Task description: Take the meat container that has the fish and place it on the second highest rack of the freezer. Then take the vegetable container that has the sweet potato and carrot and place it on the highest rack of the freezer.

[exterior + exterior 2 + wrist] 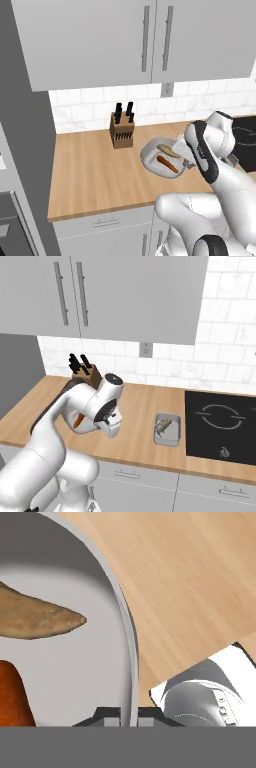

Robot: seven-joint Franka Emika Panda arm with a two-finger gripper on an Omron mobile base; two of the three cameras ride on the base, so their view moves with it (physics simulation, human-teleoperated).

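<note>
My claw is clamped on the rim of the vegetable container, one tip on each side of its thin wall, because the rim is the only part slim enough to pinch without disturbing the sweet potato and carrot lying inside. The tray is held up above the wooden table, near the knife block. The meat container with the fish sits apart, just beside the cooktop.
</note>
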